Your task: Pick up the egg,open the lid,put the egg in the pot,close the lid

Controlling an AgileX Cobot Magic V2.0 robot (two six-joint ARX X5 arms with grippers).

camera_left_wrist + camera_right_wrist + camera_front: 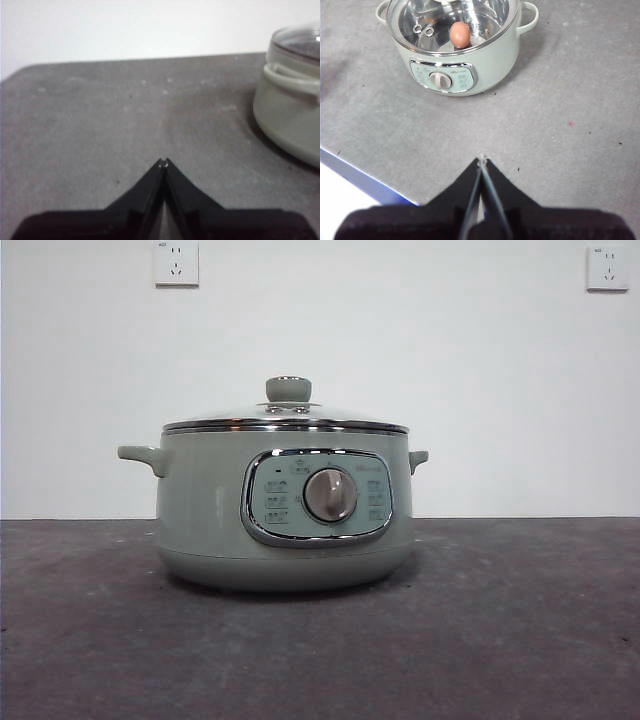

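Note:
The pale green pot (285, 515) stands in the middle of the table with the glass lid (287, 420) on it, knob up. In the right wrist view the reddish-brown egg (460, 34) lies inside the pot (485, 65), seen through the glass lid (485, 25). My right gripper (482, 160) is shut and empty, high above the table in front of the pot. My left gripper (163, 162) is shut and empty over bare table, well apart from the pot (285, 115) and its lid (300, 42). The egg does not show in the front view.
The table (500, 640) is dark grey; its front edge with a blue strip (365, 182) shows in the right wrist view. Two wall sockets (176, 262) are on the white wall behind.

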